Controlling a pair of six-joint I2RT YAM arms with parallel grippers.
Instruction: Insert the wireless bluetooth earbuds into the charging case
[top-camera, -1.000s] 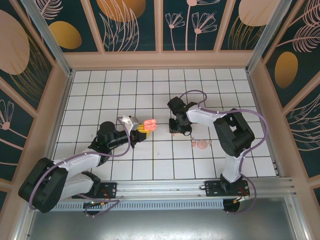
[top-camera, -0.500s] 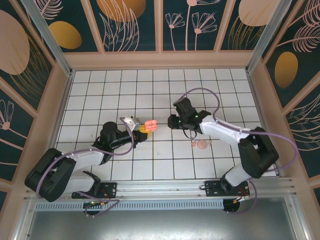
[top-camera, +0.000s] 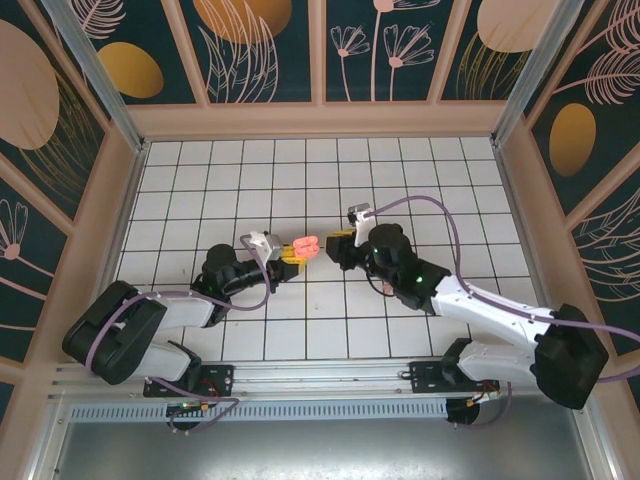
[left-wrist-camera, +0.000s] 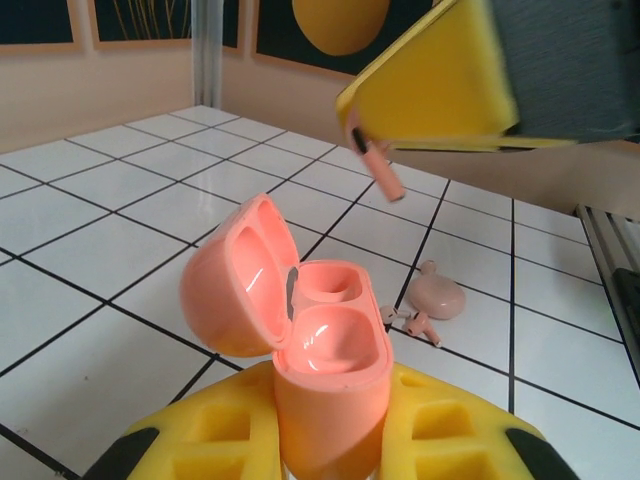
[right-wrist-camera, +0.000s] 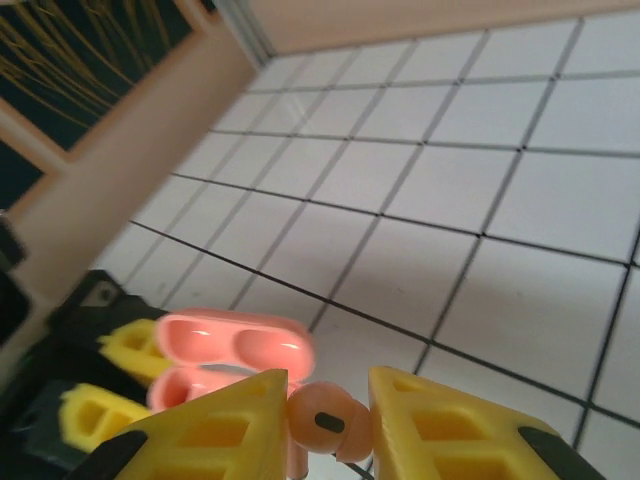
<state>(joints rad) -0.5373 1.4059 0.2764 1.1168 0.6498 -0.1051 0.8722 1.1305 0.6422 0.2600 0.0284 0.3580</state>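
My left gripper (top-camera: 290, 252) (left-wrist-camera: 328, 432) is shut on the coral charging case (top-camera: 305, 245) (left-wrist-camera: 325, 350) and holds it upright above the tiles. The lid (left-wrist-camera: 235, 290) is flipped open and both wells are empty. My right gripper (top-camera: 338, 245) (right-wrist-camera: 328, 425) is shut on one salmon-pink earbud (right-wrist-camera: 330, 422) (left-wrist-camera: 380, 172), stem pointing down. It hovers just right of and above the open case (right-wrist-camera: 230, 360), apart from it. A second earbud (left-wrist-camera: 420, 322) lies on the floor tiles beyond the case.
A pale pink round pod (left-wrist-camera: 437, 292) lies on the tiles beside the loose earbud. The tiled floor (top-camera: 250, 170) is walled by a wooden frame (top-camera: 320, 120) on three sides. Open tiles lie behind both grippers.
My right gripper has lifted off the tiles with the earbud and swung left, close to the case. The left gripper has nudged the case slightly to the right.
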